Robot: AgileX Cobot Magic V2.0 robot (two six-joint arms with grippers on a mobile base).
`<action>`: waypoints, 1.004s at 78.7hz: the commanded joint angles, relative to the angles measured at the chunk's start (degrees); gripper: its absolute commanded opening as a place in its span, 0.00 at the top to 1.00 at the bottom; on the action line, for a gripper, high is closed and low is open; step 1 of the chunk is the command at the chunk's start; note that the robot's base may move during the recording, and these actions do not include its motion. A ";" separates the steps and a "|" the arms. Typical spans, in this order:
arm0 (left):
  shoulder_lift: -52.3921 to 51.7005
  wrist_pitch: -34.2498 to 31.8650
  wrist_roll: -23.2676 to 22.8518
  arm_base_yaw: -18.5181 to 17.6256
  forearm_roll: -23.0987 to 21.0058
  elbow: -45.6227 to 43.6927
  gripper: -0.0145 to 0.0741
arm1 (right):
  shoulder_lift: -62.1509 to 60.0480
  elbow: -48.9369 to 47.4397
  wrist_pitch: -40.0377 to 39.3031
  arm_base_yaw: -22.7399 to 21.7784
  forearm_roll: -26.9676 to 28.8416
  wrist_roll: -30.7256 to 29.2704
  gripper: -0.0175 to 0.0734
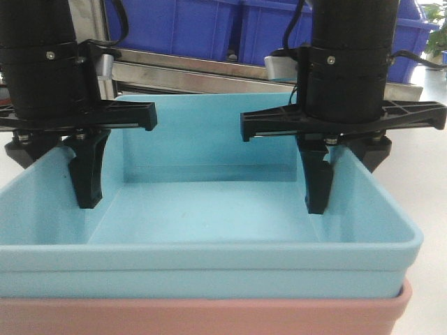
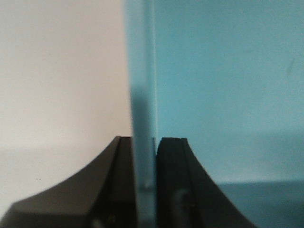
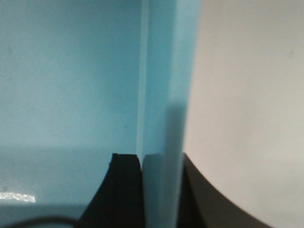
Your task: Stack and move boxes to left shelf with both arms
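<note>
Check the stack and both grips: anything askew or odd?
Nothing stands out. The blue bin sits nested in the pink bin, rims about parallel. The left gripper and right gripper each clamp a side wall, one finger inside, one outside. No cracks or spills show.

Pointed straight down side by side; held left gripper [image 1: 56, 166] and right gripper [image 1: 346, 167] clamped over opposite side walls of the blue box [image 1: 209, 255].

Sky-blue box [image 1: 209, 252]; salmon-pink box [image 1: 209, 317]; dark-blue bins [image 1: 188, 24].
</note>
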 commanded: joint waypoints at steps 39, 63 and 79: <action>-3.15 5.84 -4.88 -0.04 -7.99 -7.83 0.84 | -3.89 -8.31 5.94 0.13 1.11 1.95 0.75; -8.83 13.22 -8.87 -0.26 -3.99 -9.35 0.84 | -10.18 -9.72 10.44 4.62 -2.35 6.65 0.75; -14.46 15.51 -12.57 -3.16 -1.20 -7.84 0.84 | -13.77 -8.44 12.89 10.26 -5.34 11.41 0.75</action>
